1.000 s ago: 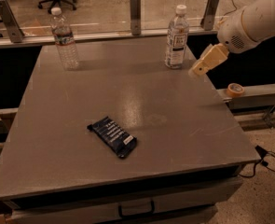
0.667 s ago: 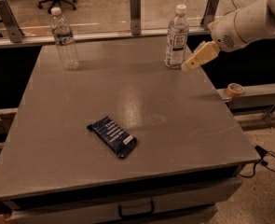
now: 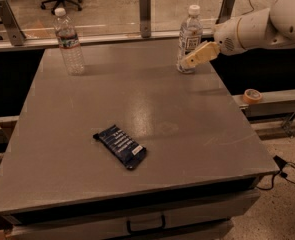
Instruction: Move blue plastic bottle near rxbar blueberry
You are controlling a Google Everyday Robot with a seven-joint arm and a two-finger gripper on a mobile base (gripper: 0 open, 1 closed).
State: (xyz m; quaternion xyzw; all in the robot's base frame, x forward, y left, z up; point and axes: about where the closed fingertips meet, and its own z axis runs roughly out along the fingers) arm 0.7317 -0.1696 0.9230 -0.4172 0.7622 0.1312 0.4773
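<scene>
Blue bottle stands upright at the far right of the table, white cap on top, and the gripper is right up against its lower half, reaching in from the right. It overlaps the bottle's near side, but whether the jaws are apart or closed on it I cannot tell from here. The bar lies flat well apart from all this, down in the near-left middle of the table, turned on a diagonal. A ribbed bottle waits at the far left, out of the play, and a tape roll sits on the ledge off to the right. So this looks like the approach-and-grasp step: bottle not yet lifted, nothing moved toward the bar. Next up, I'd say, a firm hold around the body, a clean lift, then a long carry toward the near left, setting it down upright just beside the bar without knocking it.
</scene>
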